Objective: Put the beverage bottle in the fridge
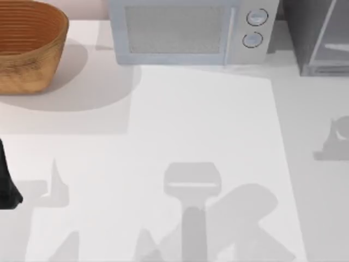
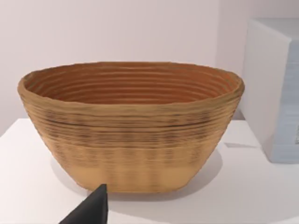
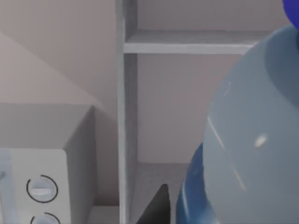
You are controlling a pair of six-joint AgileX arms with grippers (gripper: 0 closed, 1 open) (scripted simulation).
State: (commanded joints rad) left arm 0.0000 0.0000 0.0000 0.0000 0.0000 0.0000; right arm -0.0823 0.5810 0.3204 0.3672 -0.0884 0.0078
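Observation:
The beverage bottle (image 3: 252,140) looms close in the right wrist view, clear-bodied, with its blue cap (image 3: 292,11) at one corner and a blue label (image 3: 191,196) lower down. My right gripper (image 3: 183,212) is shut on it, and one dark fingertip (image 3: 160,205) shows beside the label. Behind the bottle the fridge (image 3: 126,116) stands open, showing a pale shelf (image 3: 187,46) and a bare compartment below it. The top view has the fridge (image 1: 319,38) at the back right corner. My left gripper (image 1: 6,185) is parked at the table's left edge.
A pale microwave (image 1: 185,33) with two round dials stands at the back centre, just left of the fridge. A woven brown basket (image 1: 27,43) sits at the back left, facing the left wrist camera (image 2: 131,126). Arm shadows lie across the white table (image 1: 191,120).

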